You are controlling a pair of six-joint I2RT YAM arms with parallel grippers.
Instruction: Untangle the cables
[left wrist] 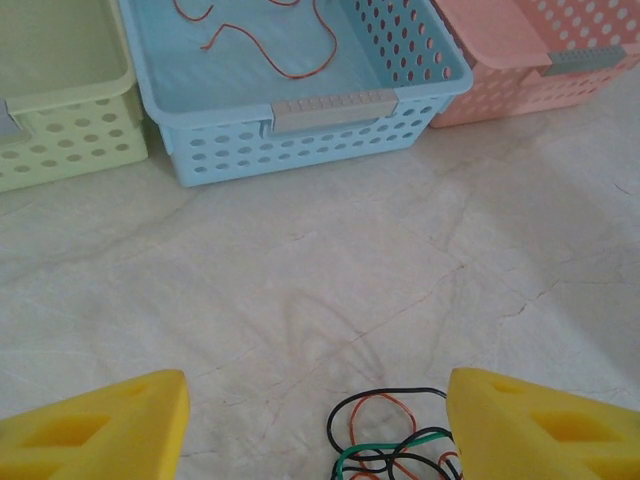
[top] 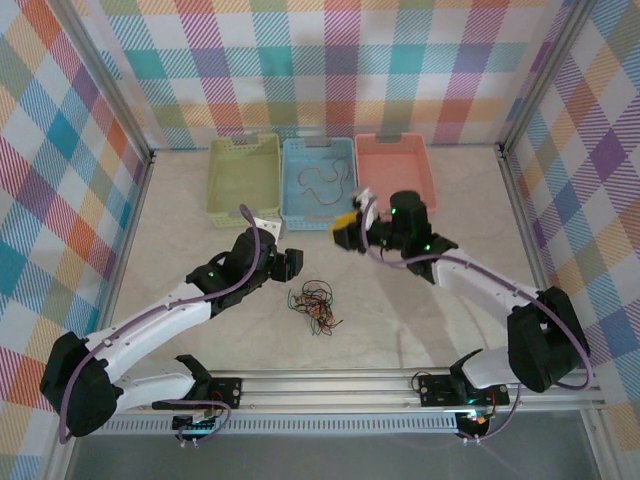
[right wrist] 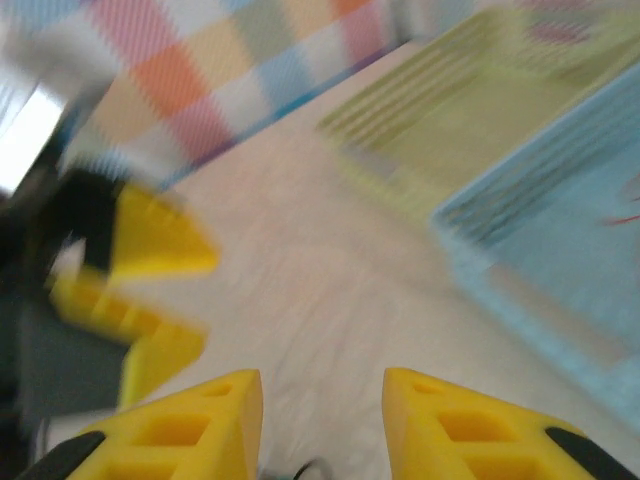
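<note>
On the counter, from above: a green basket, a blue basket and a pink basket stand side by side along the far side of the counter.
Tangle, from above: the tangle of cables lies on the bare counter between the two arms, on the near side of the baskets and apart from both tools.
Loose cable, from above: one loose cable lies curled inside the blue basket.
Left tool, from above: the left tool sits just beyond and left of the tangle; its finger gap cannot be judged from this view.
Right tool, from above: the right tool is by the blue basket's near right corner.
Left wrist, tool: the left tool has its yellow fingers wide apart, with nothing clamped.
Left wrist, tangle: the tangle of cables lies low between the fingers, showing black, orange-red and green strands cut off by the bottom edge.
Left wrist, basket: the loose cable is orange-red and rests on the blue basket floor.
Right wrist, tool: in a blurred picture, the right tool has its fingers apart, with counter showing between them.
Right wrist, surroundings: the green basket and blue basket lie to the right.
</note>
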